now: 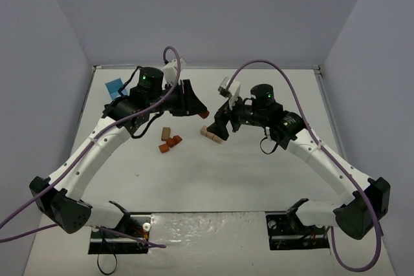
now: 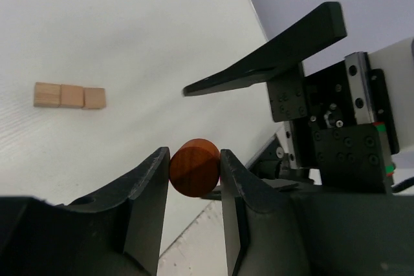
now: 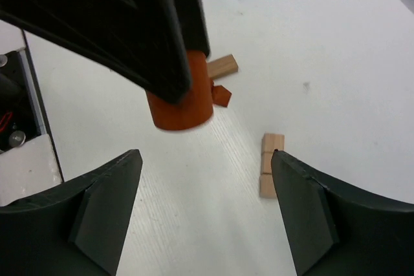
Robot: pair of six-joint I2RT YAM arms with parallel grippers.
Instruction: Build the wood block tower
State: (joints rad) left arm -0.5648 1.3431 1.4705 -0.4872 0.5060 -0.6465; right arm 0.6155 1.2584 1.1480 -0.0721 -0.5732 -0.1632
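Fingers (image 2: 150,185) of left gripper (image 2: 194,157) pinch a reddish-brown cylinder (image 2: 194,171), lower centre of frame; right gripper (image 3: 206,157) spread, empty. Row of 3 tan blocks (image 2: 69,95) at left. Risk: round piece rolling from the shallow pinch

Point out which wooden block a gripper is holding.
The reddish-brown cylinder, clamped in the left gripper. The three tan blocks in a row and the other loose pieces lie free on the table.
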